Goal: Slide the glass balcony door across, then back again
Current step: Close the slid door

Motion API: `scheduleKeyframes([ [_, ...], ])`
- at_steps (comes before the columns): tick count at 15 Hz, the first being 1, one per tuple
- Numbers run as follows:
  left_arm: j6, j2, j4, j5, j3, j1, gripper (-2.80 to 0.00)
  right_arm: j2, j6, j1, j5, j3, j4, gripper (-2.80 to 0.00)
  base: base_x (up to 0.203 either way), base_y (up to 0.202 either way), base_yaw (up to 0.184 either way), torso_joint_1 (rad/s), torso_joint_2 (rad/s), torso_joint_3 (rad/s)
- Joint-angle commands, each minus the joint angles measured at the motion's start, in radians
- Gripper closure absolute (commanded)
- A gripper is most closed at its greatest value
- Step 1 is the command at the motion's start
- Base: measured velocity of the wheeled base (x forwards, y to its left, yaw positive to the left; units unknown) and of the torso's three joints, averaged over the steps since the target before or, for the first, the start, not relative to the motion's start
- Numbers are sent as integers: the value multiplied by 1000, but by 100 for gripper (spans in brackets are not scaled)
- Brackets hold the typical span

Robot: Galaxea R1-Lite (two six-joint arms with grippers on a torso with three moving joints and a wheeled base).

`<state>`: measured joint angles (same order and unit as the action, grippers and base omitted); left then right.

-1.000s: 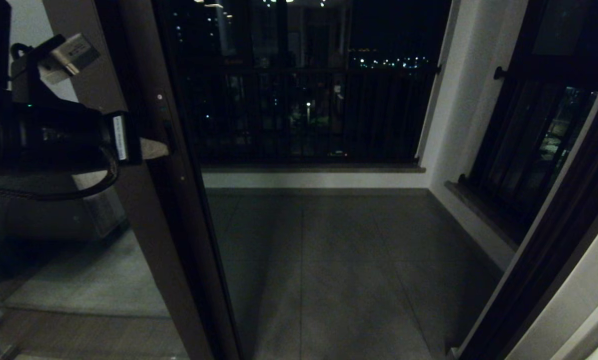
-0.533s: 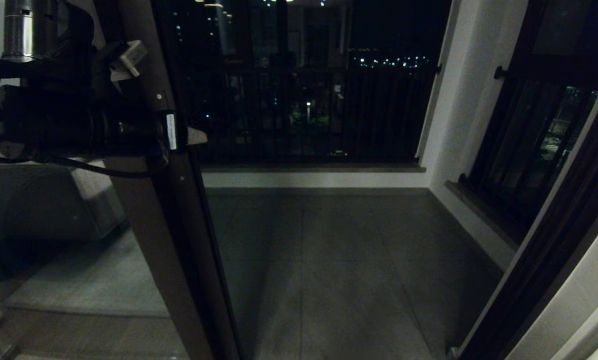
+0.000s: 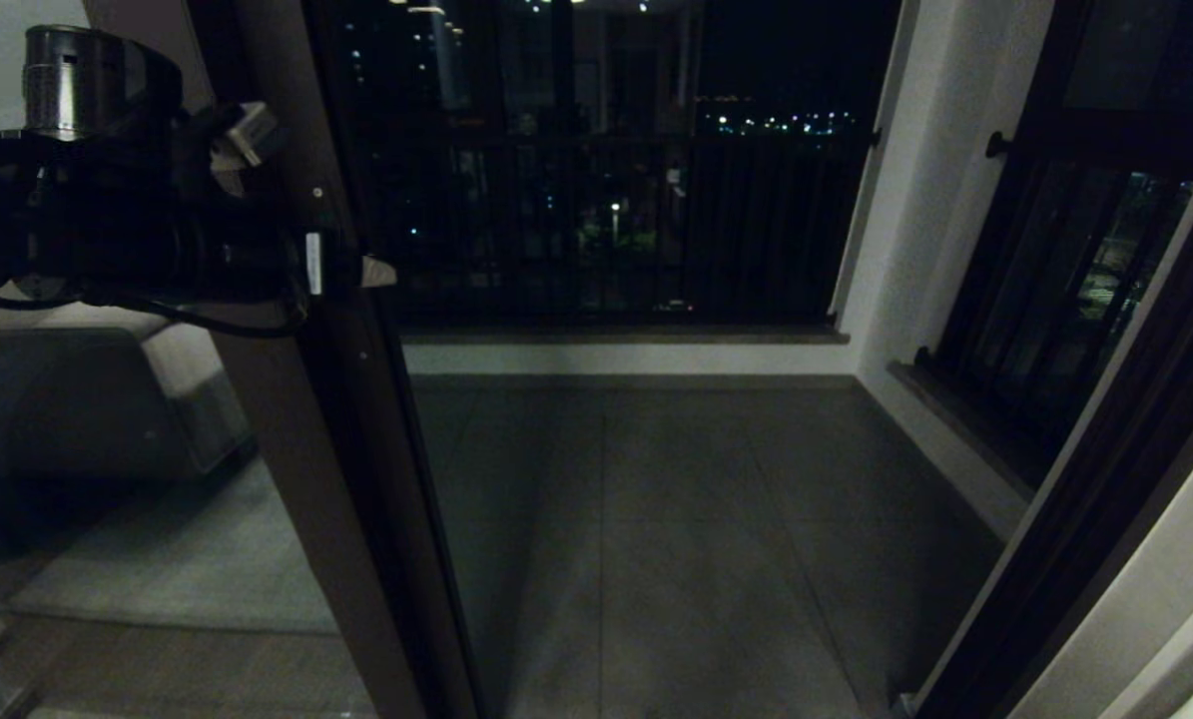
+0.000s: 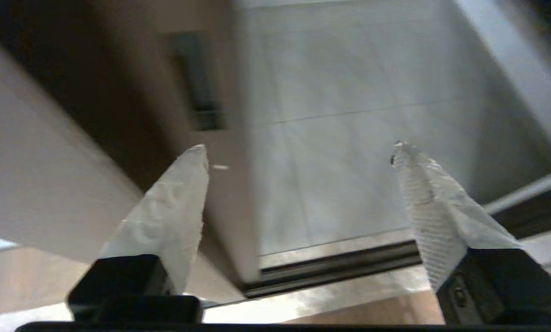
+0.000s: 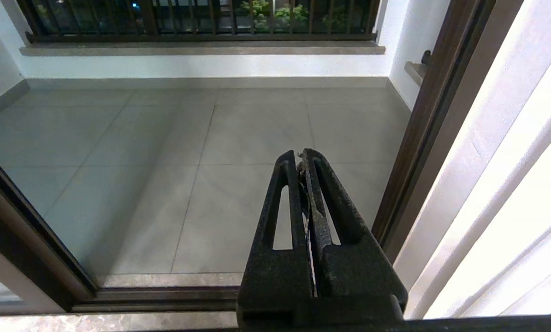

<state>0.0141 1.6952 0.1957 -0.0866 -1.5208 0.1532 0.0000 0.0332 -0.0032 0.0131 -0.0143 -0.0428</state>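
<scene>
The glass balcony door stands slid to the left, its dark brown stile running from top to floor. My left gripper is up at the stile, at handle height. In the left wrist view the left gripper is open wide: one pale finger lies over the stile's face, and the stile's free edge sits between the two fingers. The slim dark recessed handle is just beyond that finger. My right gripper hangs shut and empty over the threshold, out of the head view.
The doorway opens onto the tiled balcony floor, with a dark railing at the back. A black-framed side window and the brown door jamb are on the right. The floor track crosses the threshold. A sofa shows through the glass.
My left gripper was shut at the stile a second ago; it has opened wide and shifted right and slightly up. The door's stile stands where it was.
</scene>
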Motion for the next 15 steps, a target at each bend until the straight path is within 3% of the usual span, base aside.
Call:
scheduleKeyframes([
  [1,-9,32,-1,-3,-12,-29,-280,2,1,0,1,0,0,0,0,0,0,0,0,0],
  [8,-8,59,-27,-44,-18,-26,-280,2,1,0,1,0,0,0,0,0,0,0,0,0],
  [15,-8,110,-27,-44,-74,-21,-280,2,1,0,1,0,0,0,0,0,0,0,0,0],
])
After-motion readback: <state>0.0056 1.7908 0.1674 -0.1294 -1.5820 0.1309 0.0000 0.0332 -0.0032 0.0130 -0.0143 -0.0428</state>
